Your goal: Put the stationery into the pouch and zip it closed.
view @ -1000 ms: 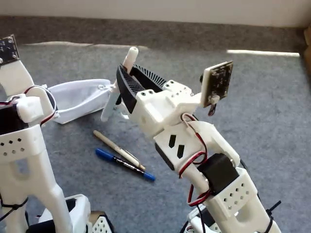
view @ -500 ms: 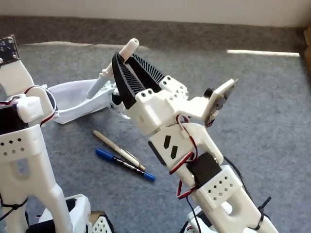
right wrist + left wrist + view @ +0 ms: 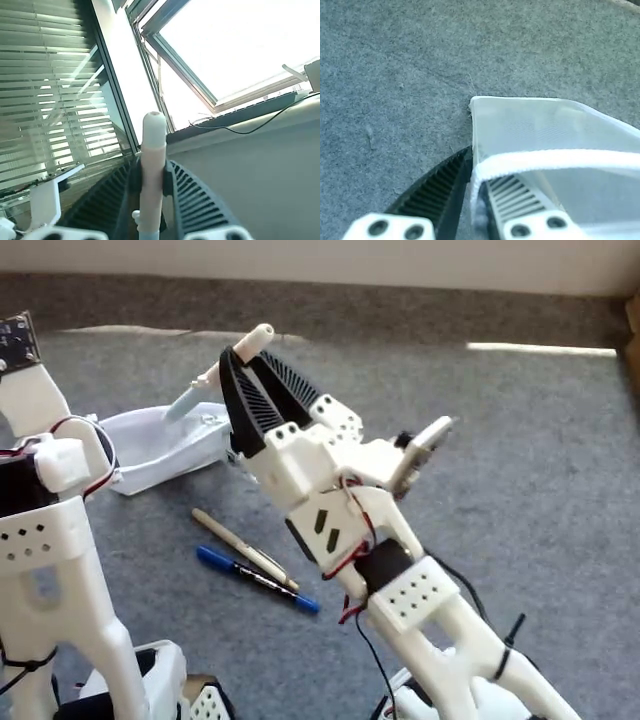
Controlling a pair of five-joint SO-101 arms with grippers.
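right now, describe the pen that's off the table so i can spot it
Find the white pouch lying on the grey surface. Over it, the right gripper holds a white pen, pale blue tip down. Unlike it, the beige pen and blue pen lie flat.

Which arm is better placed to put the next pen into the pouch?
Right: the right hand grips the white pen, tip near the pouch; the left hand holds the pouch's edge.
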